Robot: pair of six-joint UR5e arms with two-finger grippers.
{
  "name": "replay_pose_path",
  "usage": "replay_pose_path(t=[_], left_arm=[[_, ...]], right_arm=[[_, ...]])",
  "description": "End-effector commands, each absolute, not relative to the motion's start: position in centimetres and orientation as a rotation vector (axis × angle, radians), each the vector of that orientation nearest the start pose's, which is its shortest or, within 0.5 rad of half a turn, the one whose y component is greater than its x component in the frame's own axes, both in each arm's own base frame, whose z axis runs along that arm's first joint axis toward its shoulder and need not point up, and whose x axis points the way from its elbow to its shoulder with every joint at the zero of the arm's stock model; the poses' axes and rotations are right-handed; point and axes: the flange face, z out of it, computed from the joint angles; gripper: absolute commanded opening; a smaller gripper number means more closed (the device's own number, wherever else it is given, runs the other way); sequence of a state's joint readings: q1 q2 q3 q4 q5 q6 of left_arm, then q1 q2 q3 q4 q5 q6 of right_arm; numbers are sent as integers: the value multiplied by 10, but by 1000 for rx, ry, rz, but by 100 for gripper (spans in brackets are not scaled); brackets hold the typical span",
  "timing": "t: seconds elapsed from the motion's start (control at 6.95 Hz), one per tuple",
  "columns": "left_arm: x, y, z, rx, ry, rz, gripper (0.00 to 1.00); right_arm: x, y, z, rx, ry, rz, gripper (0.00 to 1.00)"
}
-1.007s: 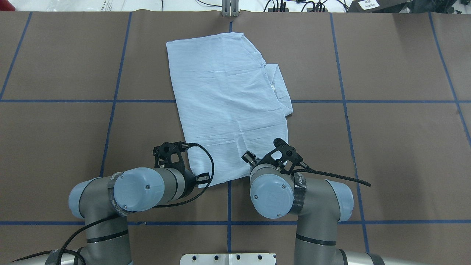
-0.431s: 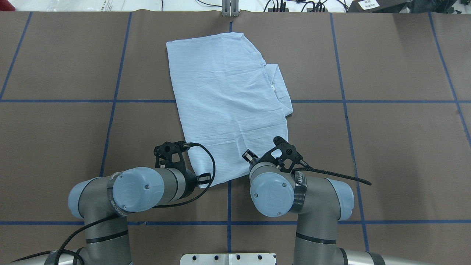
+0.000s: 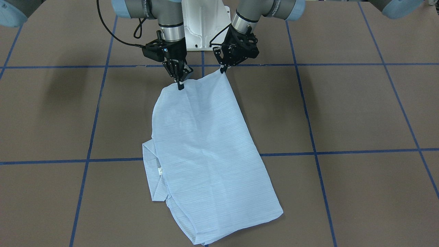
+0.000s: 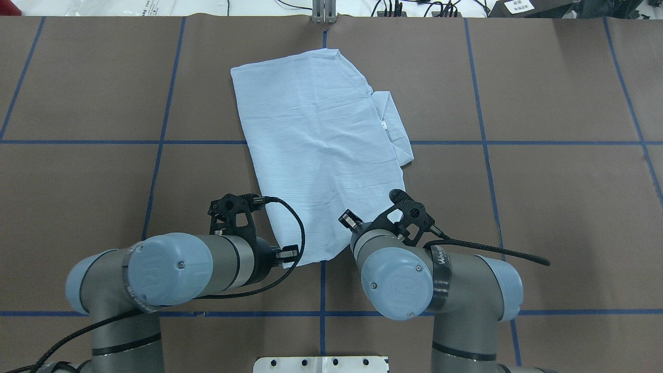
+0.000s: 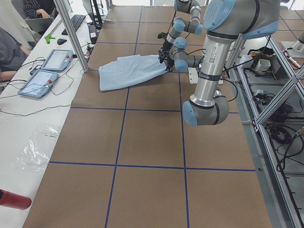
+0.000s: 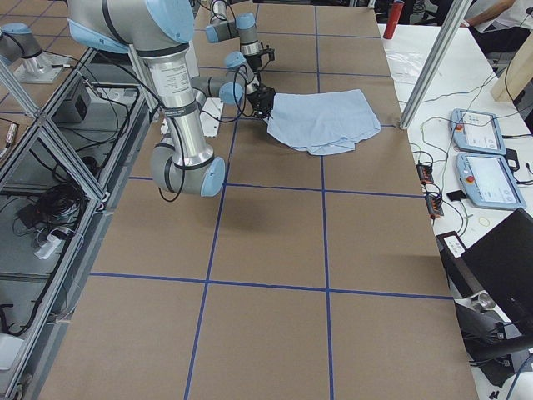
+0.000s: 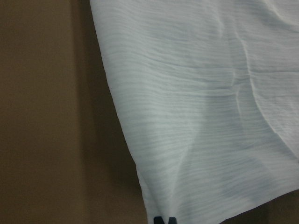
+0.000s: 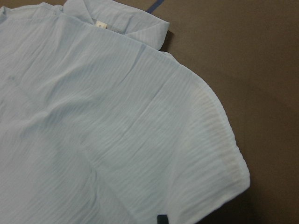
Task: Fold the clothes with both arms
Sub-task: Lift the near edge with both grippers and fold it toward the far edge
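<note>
The pale blue striped shirt [image 4: 316, 129] lies folded into a long panel on the brown table, its collar [image 4: 393, 124] and white neck label [image 4: 384, 124] at the right side. In the front-facing view my left gripper [image 3: 222, 71] is shut on the shirt's [image 3: 205, 147] near corner on that view's right. My right gripper [image 3: 180, 86] is shut on the other near corner. Both hold that edge a little above the table. The left wrist view shows the fingertips [image 7: 164, 220] pinching the cloth [image 7: 196, 93]. The right wrist view shows the same [image 8: 162, 219].
Blue tape lines [image 4: 321, 142] grid the brown table cover. The white pedestal base [image 3: 202, 31] stands just behind the grippers. An aluminium post [image 5: 71, 33] and a side bench with tablets [image 5: 47, 71] lie beyond the table's far edge.
Both arms have risen, still holding the shirt's near corners. The near edge has lifted and the shirt has shifted slightly.
</note>
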State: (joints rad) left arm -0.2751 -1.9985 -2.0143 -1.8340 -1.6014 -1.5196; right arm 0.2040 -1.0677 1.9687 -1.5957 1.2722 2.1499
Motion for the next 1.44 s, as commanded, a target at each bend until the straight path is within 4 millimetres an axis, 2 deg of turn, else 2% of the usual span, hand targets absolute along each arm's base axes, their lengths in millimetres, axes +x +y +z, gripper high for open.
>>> replay_pose_path(t=[0.0,0.14,0.29,0.43,0.58,0.72,0.86,1.15,1.29], left_arm=[[445,-252,159,134,1155,-159,0],[414,-241,142,128,1150,-153,0],[410,-236,140,86,1134,-126,0],[418,-241,147,84,1110,-125,0],[424,-249,148,108,1098,-112,0],[421,-269,148,147,1087,-123,0],[424,-297,148,188,1064,-140,0],[414,-371,150,287,1001,-187,0],[417,-405,152,312,962,-211,0]], right_arm=[[-481,-210,158,98,-965,779,0],[-464,-200,147,95,-951,760,0],[-469,-199,147,100,-943,750,0],[-475,-222,149,140,-935,756,0],[-492,-251,143,177,-952,771,0],[-502,-281,135,208,-970,789,0],[-499,-307,133,248,-969,796,0],[-504,-359,130,310,-924,822,0],[-520,-384,129,330,-917,837,0]])
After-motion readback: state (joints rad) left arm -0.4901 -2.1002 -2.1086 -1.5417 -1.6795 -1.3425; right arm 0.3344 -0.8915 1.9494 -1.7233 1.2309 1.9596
